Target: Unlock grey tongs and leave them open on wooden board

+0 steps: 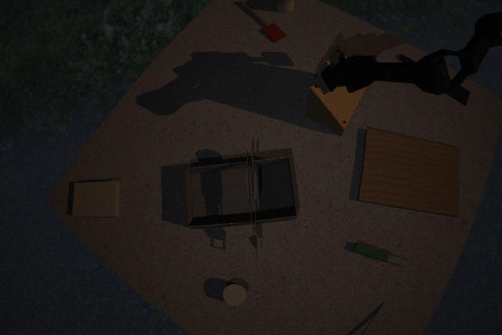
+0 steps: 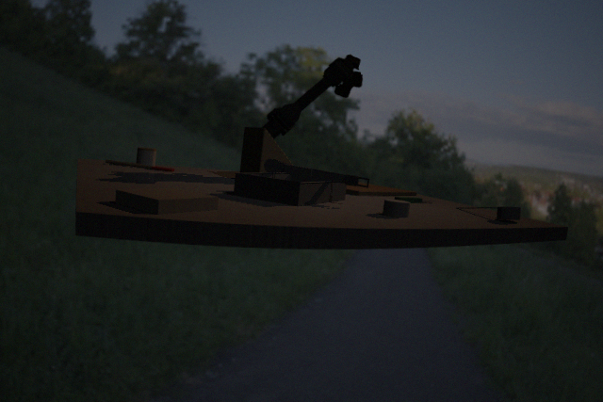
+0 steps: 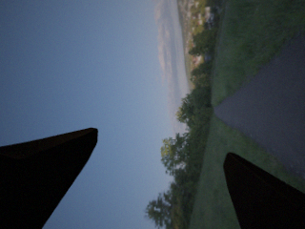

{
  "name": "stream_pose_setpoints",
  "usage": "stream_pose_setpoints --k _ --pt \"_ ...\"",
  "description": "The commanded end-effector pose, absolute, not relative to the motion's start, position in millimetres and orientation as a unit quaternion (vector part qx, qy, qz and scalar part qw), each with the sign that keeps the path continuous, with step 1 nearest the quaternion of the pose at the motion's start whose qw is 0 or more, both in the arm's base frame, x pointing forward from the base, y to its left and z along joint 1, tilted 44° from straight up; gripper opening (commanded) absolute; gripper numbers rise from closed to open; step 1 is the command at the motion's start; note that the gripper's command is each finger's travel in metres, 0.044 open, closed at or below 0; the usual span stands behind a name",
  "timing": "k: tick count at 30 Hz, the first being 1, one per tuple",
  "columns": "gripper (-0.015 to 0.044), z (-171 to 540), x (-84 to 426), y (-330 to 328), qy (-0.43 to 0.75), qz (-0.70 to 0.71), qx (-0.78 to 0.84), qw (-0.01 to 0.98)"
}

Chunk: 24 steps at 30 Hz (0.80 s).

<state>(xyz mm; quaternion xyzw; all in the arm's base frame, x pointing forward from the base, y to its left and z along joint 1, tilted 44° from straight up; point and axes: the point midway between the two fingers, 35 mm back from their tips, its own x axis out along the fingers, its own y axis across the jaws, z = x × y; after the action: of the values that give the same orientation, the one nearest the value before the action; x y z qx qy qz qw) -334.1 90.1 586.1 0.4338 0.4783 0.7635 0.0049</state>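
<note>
Top view: locked tongs (image 1: 253, 189), laid across roasting tin (image 1: 189, 197) (image 2: 267, 189), its rims presumably propping them for grasping; wooden board (image 1: 409, 172) (image 2: 384, 190), right of tin; parallel-jaw gripper (image 2: 348, 77) (image 3: 160, 147), fingers spread, empty.

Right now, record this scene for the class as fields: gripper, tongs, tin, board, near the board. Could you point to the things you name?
gripper: black parallel-jaw gripper (image 3: 160, 147), open, nothing between the fingers
tongs: thin grey metal tongs (image 2: 325, 173), across the tin
tin: dark rectangular roasting tin (image 1: 292, 185) (image 2: 268, 189)
board: flat brown wooden board (image 1: 410, 172) (image 2: 384, 190), no tongs on it
near the board: green-handled tool (image 1: 371, 251) (image 2: 408, 200)
</note>
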Motion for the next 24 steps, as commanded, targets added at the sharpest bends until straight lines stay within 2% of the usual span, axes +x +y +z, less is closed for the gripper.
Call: stream_pose_setpoints --k 1,2,9,17,24 --pt "0.0426 586 -334 91 0.477 0.764 0.434 0.006" --pt "0.044 585 -334 93 0.475 0.765 0.434 0.009" --pt "0.044 576 -337 129 0.43 0.79 0.432 0.068" --pt "0.044 551 -325 216 0.329 0.825 0.411 0.206" --pt "0.044 525 -291 296 0.247 0.832 0.371 0.331"
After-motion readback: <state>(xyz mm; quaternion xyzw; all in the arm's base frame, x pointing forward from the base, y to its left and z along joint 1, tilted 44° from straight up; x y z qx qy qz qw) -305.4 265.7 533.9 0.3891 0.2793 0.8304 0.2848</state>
